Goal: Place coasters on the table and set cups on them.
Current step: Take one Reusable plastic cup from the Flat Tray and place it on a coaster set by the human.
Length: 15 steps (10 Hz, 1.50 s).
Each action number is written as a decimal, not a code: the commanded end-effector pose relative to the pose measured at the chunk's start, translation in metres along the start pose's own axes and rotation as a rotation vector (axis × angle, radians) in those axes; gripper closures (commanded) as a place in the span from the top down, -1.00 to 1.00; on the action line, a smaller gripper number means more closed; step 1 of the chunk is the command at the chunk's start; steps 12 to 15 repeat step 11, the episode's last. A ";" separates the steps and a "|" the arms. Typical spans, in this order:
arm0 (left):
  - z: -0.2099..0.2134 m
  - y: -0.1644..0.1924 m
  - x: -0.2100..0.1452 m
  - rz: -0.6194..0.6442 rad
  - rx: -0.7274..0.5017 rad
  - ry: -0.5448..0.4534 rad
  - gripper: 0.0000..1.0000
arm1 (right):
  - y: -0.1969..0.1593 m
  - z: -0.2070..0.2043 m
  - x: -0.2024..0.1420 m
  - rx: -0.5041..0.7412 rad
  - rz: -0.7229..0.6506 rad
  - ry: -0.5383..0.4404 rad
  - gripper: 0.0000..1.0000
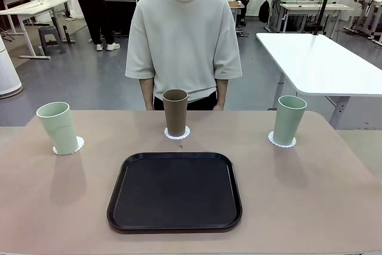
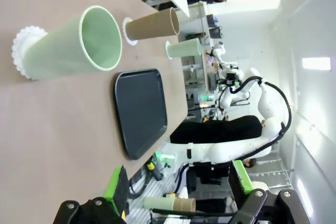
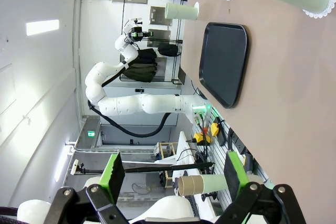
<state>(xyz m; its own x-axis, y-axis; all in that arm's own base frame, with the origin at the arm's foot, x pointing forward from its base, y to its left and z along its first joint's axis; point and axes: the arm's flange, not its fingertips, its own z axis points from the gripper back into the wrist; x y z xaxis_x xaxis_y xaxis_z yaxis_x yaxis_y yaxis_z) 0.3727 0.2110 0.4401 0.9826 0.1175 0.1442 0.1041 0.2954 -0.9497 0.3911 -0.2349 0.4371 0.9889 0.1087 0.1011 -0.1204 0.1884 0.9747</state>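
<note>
Left hand open, unlabelled cups

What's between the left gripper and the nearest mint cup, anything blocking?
Nothing visible. In the left wrist view the left gripper hangs open over bare table; the mint cup stands ahead on its coaster, the black tray off to one side.

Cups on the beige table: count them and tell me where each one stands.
3. One mint green cup stands at the table's left, the brown cup at the far middle behind the black tray, and another mint green cup at the right, each on a coaster.
</note>
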 end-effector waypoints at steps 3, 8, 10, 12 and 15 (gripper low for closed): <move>0.001 -0.002 -0.006 0.001 0.001 -0.016 1.00 | 0.002 0.000 0.001 0.006 -0.005 -0.008 1.00; 0.001 -0.002 -0.006 0.001 0.001 -0.016 1.00 | 0.002 0.000 0.001 0.006 -0.005 -0.008 1.00; 0.001 -0.002 -0.006 0.001 0.001 -0.016 1.00 | 0.002 0.000 0.001 0.006 -0.005 -0.008 1.00; 0.001 -0.002 -0.006 0.001 0.001 -0.016 1.00 | 0.002 0.000 0.001 0.006 -0.005 -0.008 1.00; 0.001 -0.002 -0.006 0.001 0.001 -0.016 1.00 | 0.002 0.000 0.001 0.006 -0.005 -0.008 1.00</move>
